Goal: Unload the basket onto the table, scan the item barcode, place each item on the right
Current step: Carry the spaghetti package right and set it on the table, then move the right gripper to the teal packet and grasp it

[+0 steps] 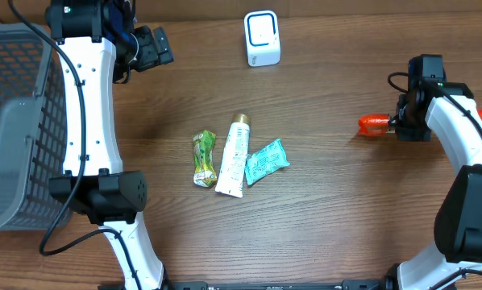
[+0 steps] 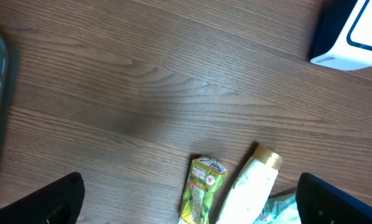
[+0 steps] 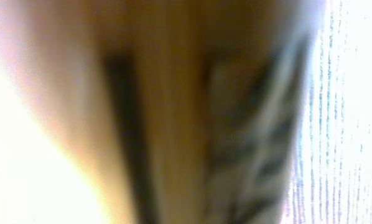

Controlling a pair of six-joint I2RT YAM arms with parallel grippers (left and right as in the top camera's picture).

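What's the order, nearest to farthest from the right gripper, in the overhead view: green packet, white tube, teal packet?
From the right gripper:
1. teal packet, right end of the cluster.
2. white tube, in the middle.
3. green packet, left end.

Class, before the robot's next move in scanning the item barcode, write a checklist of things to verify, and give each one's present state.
1. Scanner stands unobstructed: ok.
2. Orange packet gripped by the right jaws: ok.
3. Its barcode faces the scanner: cannot tell, right wrist view is blurred.
4. Left jaws open and empty: ok.
5. Green packet, white tube and teal packet lie clear of the orange packet's likely path to the scanner: ok.
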